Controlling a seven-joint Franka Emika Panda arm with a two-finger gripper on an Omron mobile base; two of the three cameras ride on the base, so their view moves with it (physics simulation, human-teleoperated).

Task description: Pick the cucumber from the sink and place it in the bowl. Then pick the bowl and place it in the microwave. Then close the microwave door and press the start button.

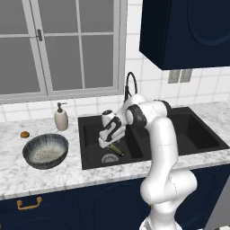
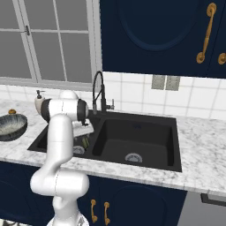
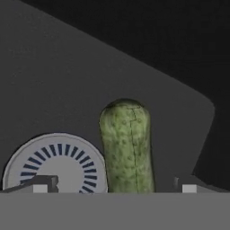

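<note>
The dark green cucumber lies on the floor of the black sink's left basin, beside the round metal drain. My gripper hangs open just above it. In the hand view the cucumber runs lengthwise between the two fingertips, which stand wide apart and touch nothing. The blue-grey bowl sits upright on the counter left of the sink. The microwave and its door are out of view.
A white soap dispenser and a small brown lump stand behind the bowl. The black arched faucet rises at the sink's back edge. A window is behind, and dark blue cabinets hang above right.
</note>
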